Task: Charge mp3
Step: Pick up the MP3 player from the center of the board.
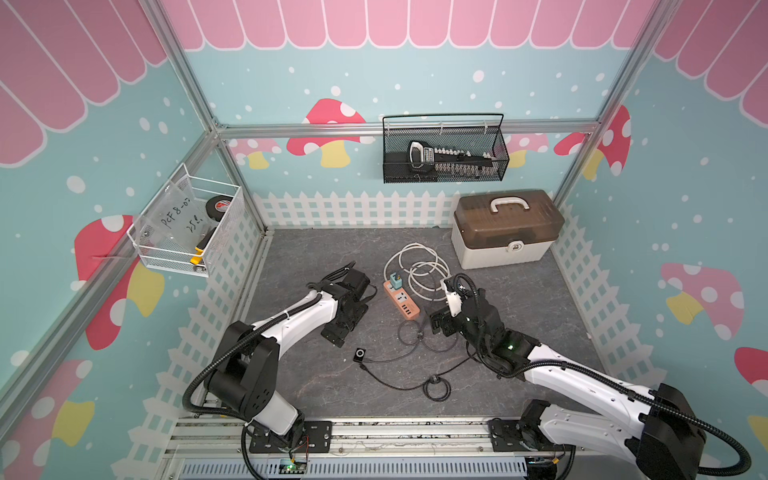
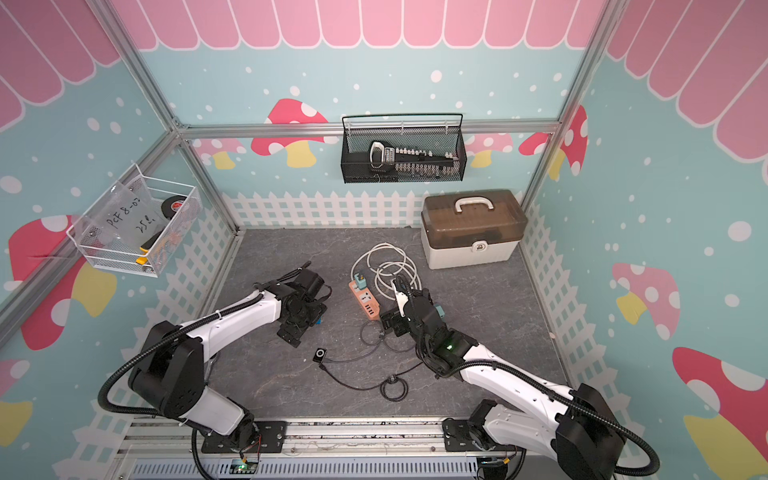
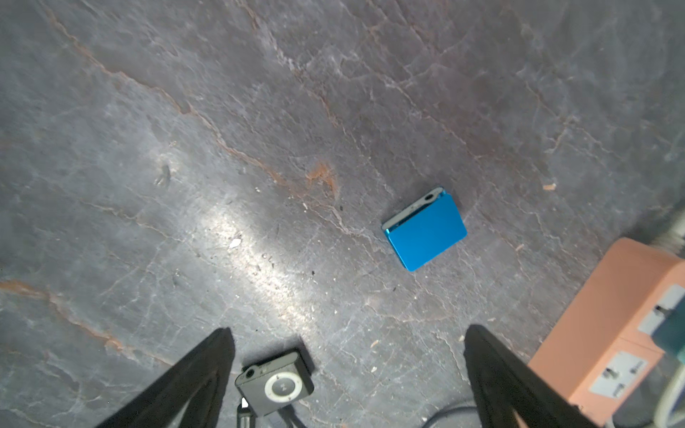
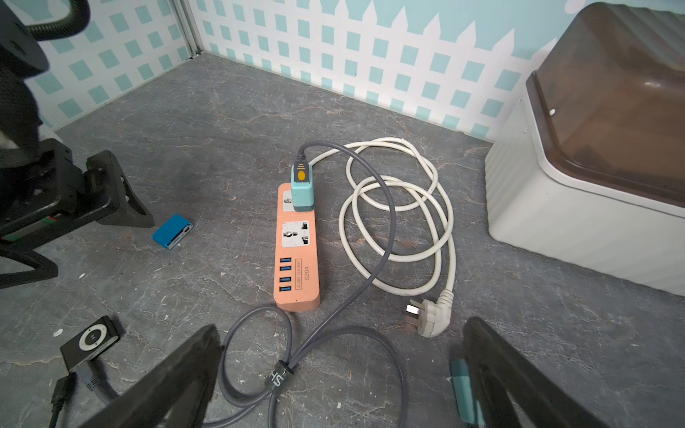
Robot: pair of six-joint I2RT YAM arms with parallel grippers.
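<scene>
Landmark: orange power strip (image 1: 401,299), flat on the grey table (image 1: 519,324).

- A teal adapter (image 4: 302,189) is seated in the strip's far socket. A grey cable (image 4: 385,222) runs from it, past the strip's near end, in loops bound by a strap.
- The black mp3 player (image 1: 360,354) is found on the table, nearer the arm bases than the strip and toward the left arm's side. A grey connector is seen at its edge in the right wrist view.
- A blue mp3 player (image 3: 426,229) lies face down just beside the strip, on the same side.
- The left gripper (image 3: 348,331) is held above the table beside the strip, fingers spread wide, nothing between them.
- The right gripper (image 4: 341,326) is held over the cable loops off the strip's near end, fingers likewise wide apart, nothing grasped.
- The white cord (image 4: 407,222) lies coiled on the strip's other side, its plug free on the table.
</scene>
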